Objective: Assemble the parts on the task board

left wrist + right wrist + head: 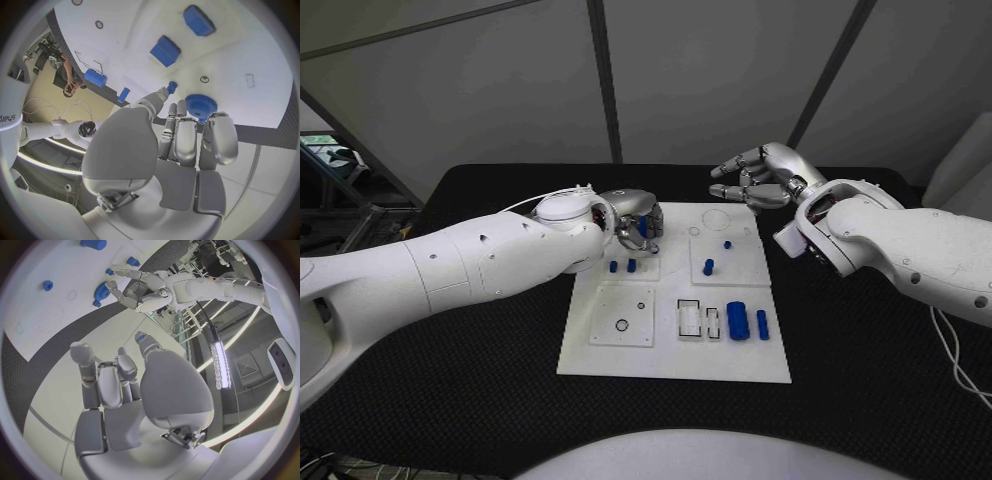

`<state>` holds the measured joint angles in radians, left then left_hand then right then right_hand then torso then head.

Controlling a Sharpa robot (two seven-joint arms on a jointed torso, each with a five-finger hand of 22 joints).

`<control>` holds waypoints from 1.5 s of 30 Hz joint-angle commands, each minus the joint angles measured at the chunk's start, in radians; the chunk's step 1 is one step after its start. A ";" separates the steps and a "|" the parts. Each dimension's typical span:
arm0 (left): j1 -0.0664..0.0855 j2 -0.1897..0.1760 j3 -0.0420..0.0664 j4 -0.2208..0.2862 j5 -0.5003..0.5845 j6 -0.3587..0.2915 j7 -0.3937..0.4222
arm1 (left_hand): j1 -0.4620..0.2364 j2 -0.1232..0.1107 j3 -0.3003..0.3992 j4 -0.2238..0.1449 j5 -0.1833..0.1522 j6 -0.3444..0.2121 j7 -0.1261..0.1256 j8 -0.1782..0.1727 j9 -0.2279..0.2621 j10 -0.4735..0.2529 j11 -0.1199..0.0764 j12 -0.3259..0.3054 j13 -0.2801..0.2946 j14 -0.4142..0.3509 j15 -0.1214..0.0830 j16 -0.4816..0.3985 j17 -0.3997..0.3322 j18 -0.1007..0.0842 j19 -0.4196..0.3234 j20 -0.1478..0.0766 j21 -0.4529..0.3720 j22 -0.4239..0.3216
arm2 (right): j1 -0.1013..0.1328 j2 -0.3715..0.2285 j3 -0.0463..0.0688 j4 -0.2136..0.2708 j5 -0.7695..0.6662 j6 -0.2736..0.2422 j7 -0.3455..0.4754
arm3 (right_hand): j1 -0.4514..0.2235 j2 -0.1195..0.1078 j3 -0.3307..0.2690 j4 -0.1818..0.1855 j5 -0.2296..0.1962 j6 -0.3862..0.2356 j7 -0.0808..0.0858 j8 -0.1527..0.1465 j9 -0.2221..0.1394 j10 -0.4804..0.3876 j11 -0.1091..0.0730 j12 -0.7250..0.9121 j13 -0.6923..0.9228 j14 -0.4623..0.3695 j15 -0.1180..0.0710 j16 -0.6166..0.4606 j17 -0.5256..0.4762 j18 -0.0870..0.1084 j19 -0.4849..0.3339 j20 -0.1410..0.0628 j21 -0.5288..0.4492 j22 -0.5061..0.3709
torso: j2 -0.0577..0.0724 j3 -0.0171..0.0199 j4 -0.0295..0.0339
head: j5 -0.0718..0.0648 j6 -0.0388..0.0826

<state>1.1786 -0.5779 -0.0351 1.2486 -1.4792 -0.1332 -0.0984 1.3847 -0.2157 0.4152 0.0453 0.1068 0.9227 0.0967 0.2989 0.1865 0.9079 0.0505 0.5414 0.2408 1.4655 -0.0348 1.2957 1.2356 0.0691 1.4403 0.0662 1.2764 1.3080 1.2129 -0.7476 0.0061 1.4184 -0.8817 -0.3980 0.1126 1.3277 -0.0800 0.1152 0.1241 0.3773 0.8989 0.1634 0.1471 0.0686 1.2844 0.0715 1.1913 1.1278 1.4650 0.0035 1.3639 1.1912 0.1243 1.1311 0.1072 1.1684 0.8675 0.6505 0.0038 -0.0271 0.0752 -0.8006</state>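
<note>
Blue gear (200,105) — at left hand (187,145) fingertips

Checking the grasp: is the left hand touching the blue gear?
Touching. The left wrist view shows the left hand's fingertips against the blue gear's toothed rim, with no gap.

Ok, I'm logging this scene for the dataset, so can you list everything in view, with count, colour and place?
task board: one, white, middle of the black table.
table: one, black, under the board.
blue gear: one, blue, at the left hand's fingertips over the board's far left part.
cylinders: two, blue, lying side by side at the board's right, near side.
small pegs: at least four, blue, on the board's far half.
rings: two, dark, small, on the board's near left plate.
left hand: one, silver, over the board's far left, touching the gear.
right hand: one, silver, raised beyond the board's far right edge, holding nothing.
</note>
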 commanded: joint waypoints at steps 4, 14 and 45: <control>0.000 0.006 0.000 -0.008 -0.015 0.035 0.013 | 0.000 0.001 0.011 -0.002 0.002 0.019 -0.001 -0.009 -0.004 0.021 -0.002 -0.017 -0.016 0.020 -0.011 0.006 -0.006 0.002 0.011 -0.006 0.010 0.039 | 0.002 0.002 0.001 0.001 -0.003 0.002 0.003 | -0.006 0.007 0.002 0.004 0.002 -0.002 -0.002 0.006 -0.001 -0.003 0.000 -0.001 0.002 0.026 -0.008 -0.004 0.003 0.017 -0.002 -0.001 -0.004 0.001 | -0.001 0.0000 -0.0010 | -0.002 0.000; -0.002 0.016 0.000 -0.020 -0.015 0.051 0.014 | 0.018 0.016 0.040 -0.016 0.003 0.036 0.001 -0.021 -0.011 0.051 -0.004 -0.047 -0.040 0.024 -0.011 0.011 -0.014 0.000 0.017 -0.008 0.013 0.043 | 0.002 0.003 0.001 0.001 -0.003 0.004 0.003 | -0.006 0.007 0.002 0.004 0.002 -0.002 -0.002 0.006 -0.001 -0.003 0.000 -0.001 0.002 0.026 -0.008 -0.004 0.003 0.017 -0.002 -0.001 -0.004 0.001 | 0.000 -0.0002 0.0002 | -0.002 -0.001; -0.013 0.040 0.000 -0.056 0.007 0.089 -0.001 | 0.026 0.041 0.118 -0.064 0.003 0.079 0.014 -0.055 -0.026 0.131 -0.002 -0.110 -0.084 0.021 0.004 0.013 -0.048 -0.005 0.027 0.000 0.024 0.060 | 0.002 0.007 0.001 0.000 -0.003 0.005 0.004 | -0.005 0.008 0.002 0.004 0.003 -0.002 -0.002 0.006 -0.001 -0.002 0.000 0.000 0.003 0.027 -0.008 -0.003 0.005 0.017 -0.002 -0.001 -0.004 0.001 | -0.002 0.0001 -0.0001 | -0.004 -0.006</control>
<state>1.1692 -0.5376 -0.0318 1.1928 -1.4808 -0.0655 -0.0976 1.4111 -0.1835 0.5297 -0.0191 0.1068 0.9973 0.1105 0.2471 0.1613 1.0356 0.0487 0.4337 0.1574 1.4690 -0.0377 1.3073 1.1885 0.0687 1.4651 0.0627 1.2973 1.3077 1.2129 -0.7412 0.0061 1.4173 -0.8823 -0.3973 0.1125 1.3277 -0.0800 0.1152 0.1241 0.3773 0.8989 0.1634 0.1471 0.0686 1.2843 0.0715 1.1913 1.1299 1.4650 0.0035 1.3639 1.1948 0.1243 1.1312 0.1072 1.1684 0.8676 0.6493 0.0043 -0.0273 0.0716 -0.8066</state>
